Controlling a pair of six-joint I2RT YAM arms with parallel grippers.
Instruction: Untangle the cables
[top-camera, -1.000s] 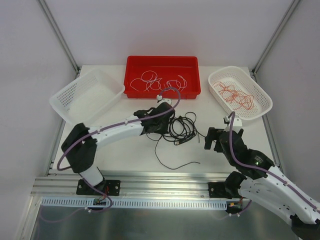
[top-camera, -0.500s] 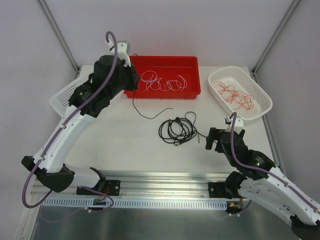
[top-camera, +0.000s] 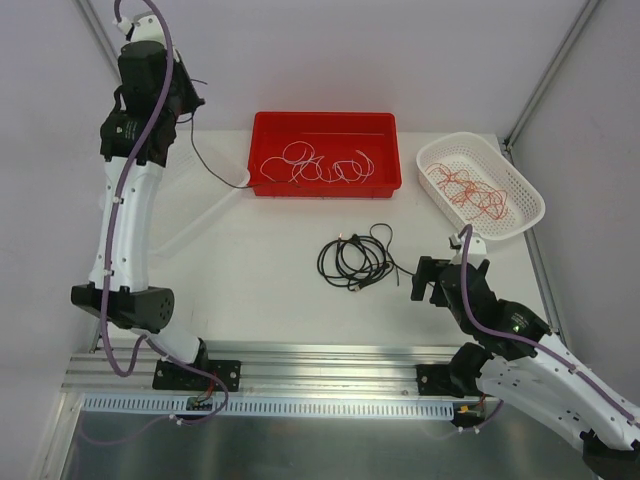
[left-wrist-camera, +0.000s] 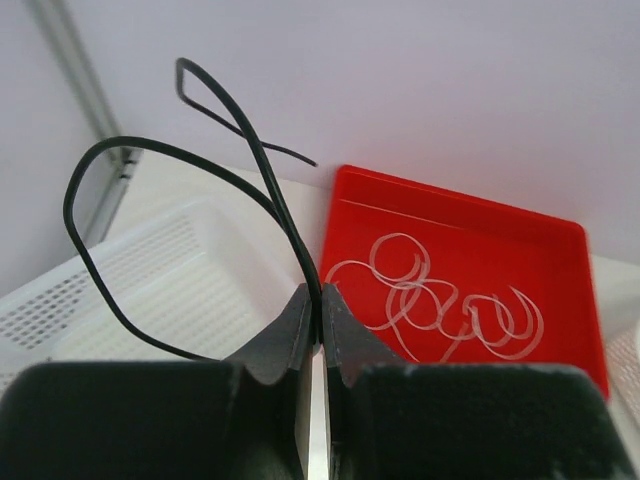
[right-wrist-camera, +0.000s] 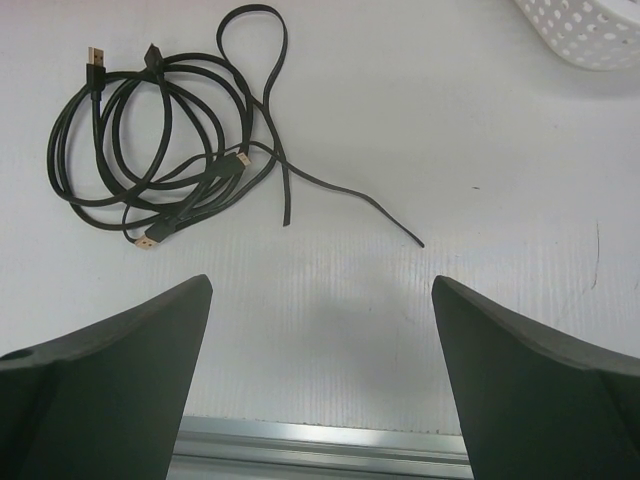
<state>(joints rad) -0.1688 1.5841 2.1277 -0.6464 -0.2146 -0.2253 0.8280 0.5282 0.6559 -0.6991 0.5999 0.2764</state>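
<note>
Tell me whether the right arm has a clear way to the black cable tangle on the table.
Likely yes: the right gripper hangs open just beside the black cable tangle, nothing lying between them, and the left gripper is raised far off.

One thin black cable loops in the air at 10 o'clock, pinched in the left jaws. A black tangle with gold-tipped plugs lies on the worktop near centre. White cables curl in the red bin at 12 o'clock. Red-orange cables lie knotted in the white basket at 2 o'clock.
</note>
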